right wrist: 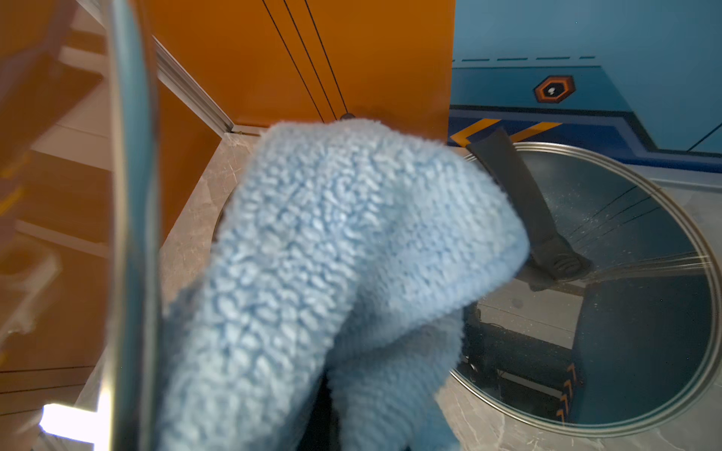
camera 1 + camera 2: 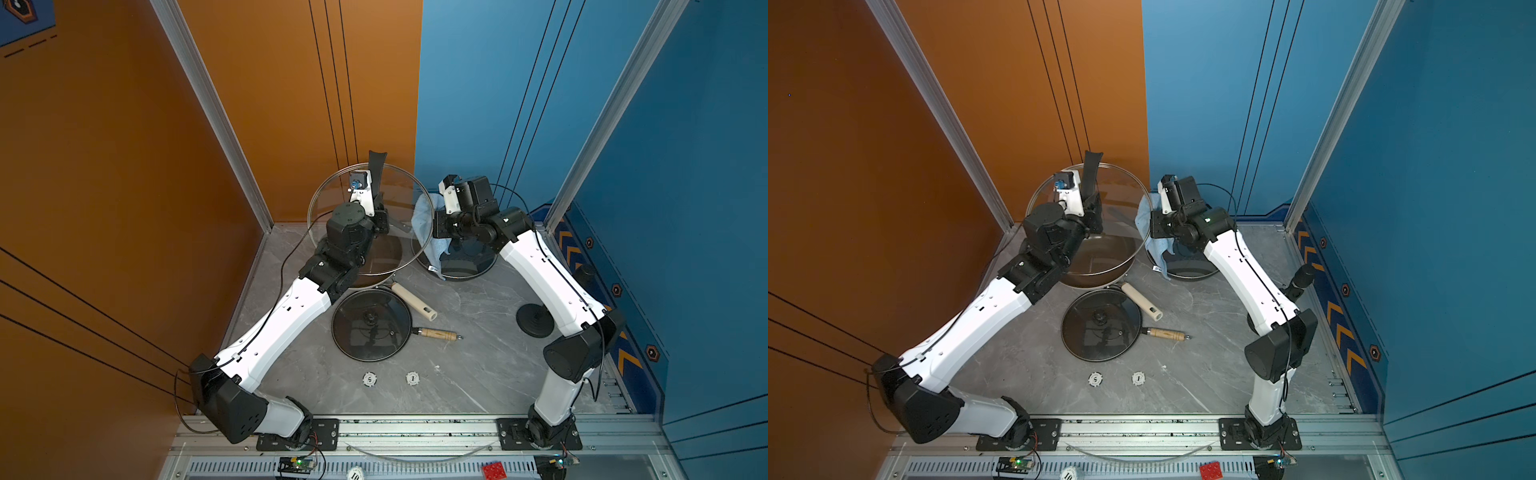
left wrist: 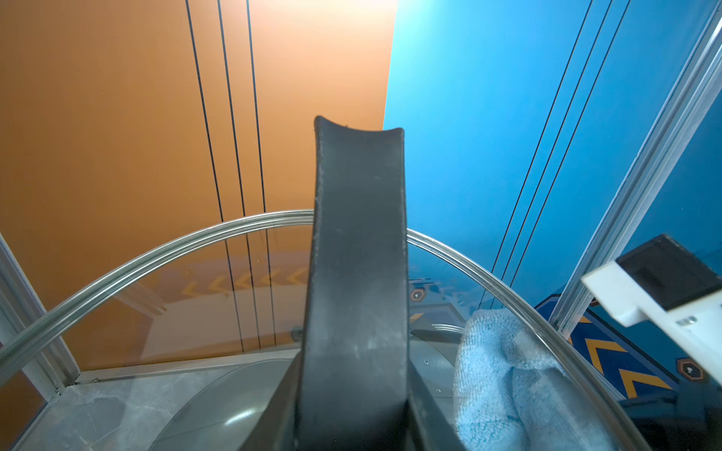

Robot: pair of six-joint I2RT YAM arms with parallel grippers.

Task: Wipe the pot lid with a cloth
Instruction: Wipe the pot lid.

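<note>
Two chips, nearest on the table. One pan, wooden grip, mid-table. One pot behind it. One glass lid, raised on edge over the pot; the left gripper is clamped narrowly on its black handle. One blue cloth, bunched in the tightly closed right gripper, against the lid's right rim. One spare lid, flat beneath the cloth.

Grey marble surface. Far left: brown pot, cream handle. Centre: black pan, wooden handle. Far right: glass lid lying flat. Right edge: black disc. Near: two white chips.
</note>
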